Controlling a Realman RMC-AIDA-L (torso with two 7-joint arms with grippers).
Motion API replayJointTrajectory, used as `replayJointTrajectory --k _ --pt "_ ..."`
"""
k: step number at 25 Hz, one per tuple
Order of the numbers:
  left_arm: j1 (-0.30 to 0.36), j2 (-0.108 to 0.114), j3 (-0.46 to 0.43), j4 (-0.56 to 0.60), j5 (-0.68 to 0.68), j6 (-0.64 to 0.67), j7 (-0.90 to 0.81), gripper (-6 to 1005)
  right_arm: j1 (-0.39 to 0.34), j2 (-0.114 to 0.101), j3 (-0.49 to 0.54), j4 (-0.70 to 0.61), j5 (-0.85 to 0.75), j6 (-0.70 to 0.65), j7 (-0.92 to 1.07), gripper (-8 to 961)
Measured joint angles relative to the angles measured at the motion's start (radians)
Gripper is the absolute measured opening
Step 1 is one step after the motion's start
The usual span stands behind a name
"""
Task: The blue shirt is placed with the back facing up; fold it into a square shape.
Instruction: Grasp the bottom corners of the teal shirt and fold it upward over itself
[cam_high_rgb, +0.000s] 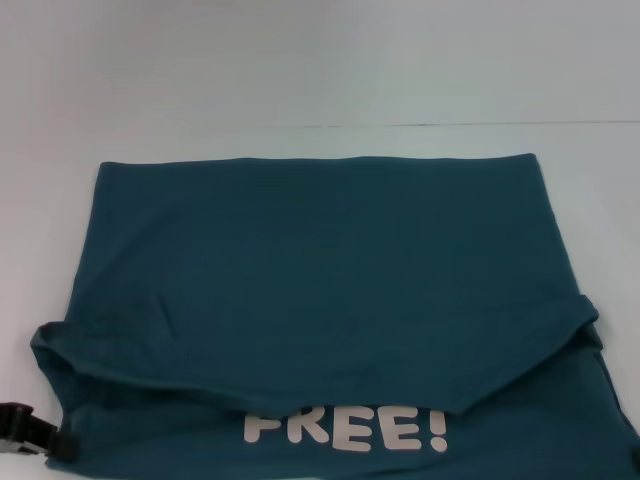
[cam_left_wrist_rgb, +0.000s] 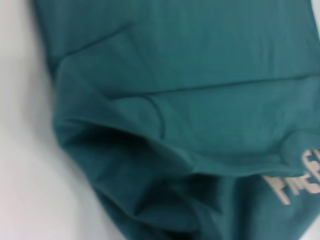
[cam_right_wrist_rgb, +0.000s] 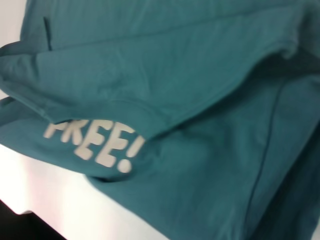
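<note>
— 1 blue shirt (cam_high_rgb: 320, 270), spread flat across the white table (cam_high_rgb: 320, 70), near part folded back over itself, "FREE!" lettering (cam_high_rgb: 345, 430) peeking out under the fold.
— And the left gripper (cam_high_rgb: 25, 438)?
— Down at the shirt's near left corner; fingers' spread impossible to tell. Right gripper nowhere in view.

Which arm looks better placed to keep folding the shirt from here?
Probably left. The left gripper shows by the near left edge of the blue shirt, beside the loose flap; the right gripper is out of the head view.
</note>
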Motion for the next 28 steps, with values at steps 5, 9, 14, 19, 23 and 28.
replayJointTrajectory --k 5,9,14,19,23,28 --pt "0.000 0.001 -0.007 -0.001 0.039 -0.022 -0.007 -2 -0.004 -0.003 0.003 0.003 -0.034 0.018 -0.001 42" --pt "0.001 -0.002 -0.008 -0.001 0.044 -0.025 -0.002 -2 -0.002 0.005 0.004 0.003 -0.051 0.023 -0.003 42" --pt "0.000 -0.003 -0.014 -0.001 0.035 -0.016 0.015 -2 0.003 0.006 0.028 0.003 -0.040 0.019 -0.022 43" --pt "-0.038 0.012 -0.049 -0.001 0.011 -0.013 0.028 -2 0.023 -0.008 0.115 0.003 0.017 0.019 -0.051 43" --pt "-0.094 0.030 -0.098 -0.001 0.009 -0.021 0.013 -2 0.046 -0.023 0.177 0.003 0.077 0.052 -0.048 43" --pt "-0.166 0.047 -0.109 -0.001 0.010 -0.076 -0.054 -2 0.074 -0.035 0.264 0.003 0.165 0.098 -0.026 44"
